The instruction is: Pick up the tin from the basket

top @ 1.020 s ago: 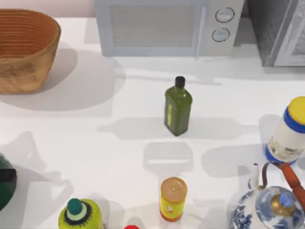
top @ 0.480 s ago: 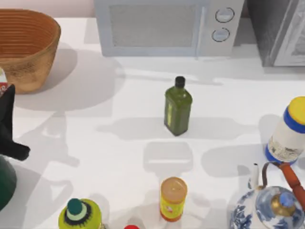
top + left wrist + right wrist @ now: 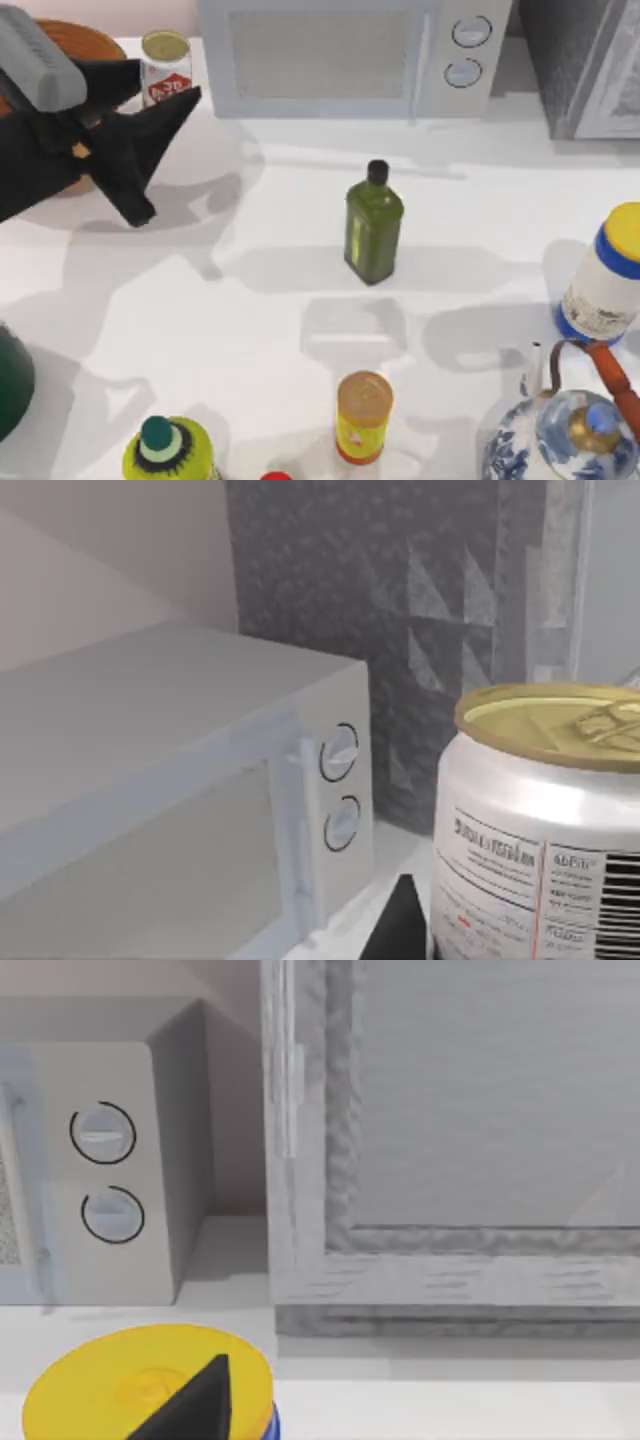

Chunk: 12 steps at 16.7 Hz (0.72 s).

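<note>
The tin (image 3: pixel 166 66) stands upright in the upper left of the top view, clear of the basket (image 3: pixel 75 40) and to its right. It is a short cylinder with a dull gold top and a white body carrying a red label. In the left wrist view the tin (image 3: pixel 545 820) looms at the lower right, its pull-tab lid, small print and barcode plain to read. The basket, tan-orange wicker, shows as a curved rim at the top left edge.

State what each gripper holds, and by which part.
The left gripper holds the tin by its lower side wall, lifted beside the basket. The right gripper holds nothing that can be seen.
</note>
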Motion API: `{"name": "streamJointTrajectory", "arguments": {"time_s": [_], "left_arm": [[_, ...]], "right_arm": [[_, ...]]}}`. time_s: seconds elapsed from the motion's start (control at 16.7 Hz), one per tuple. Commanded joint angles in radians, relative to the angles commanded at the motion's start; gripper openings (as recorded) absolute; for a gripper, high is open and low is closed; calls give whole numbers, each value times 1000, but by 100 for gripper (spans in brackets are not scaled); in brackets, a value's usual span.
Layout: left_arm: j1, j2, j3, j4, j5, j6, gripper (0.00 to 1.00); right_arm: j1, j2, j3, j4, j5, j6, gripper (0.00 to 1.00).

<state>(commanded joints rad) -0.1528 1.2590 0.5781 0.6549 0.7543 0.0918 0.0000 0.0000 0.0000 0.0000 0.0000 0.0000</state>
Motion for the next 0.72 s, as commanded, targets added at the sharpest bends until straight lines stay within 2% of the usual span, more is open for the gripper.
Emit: {"name": "streamJointTrajectory", "arguments": {"time_s": [0.42,0.72], "left_arm": [[-52,712,311,365,405,14,0],[-43,1077,467,559,618,7,0]], "right_arm": [[0,0,0,0,0,0,100],[0,0,0,0,0,0,100]]}}
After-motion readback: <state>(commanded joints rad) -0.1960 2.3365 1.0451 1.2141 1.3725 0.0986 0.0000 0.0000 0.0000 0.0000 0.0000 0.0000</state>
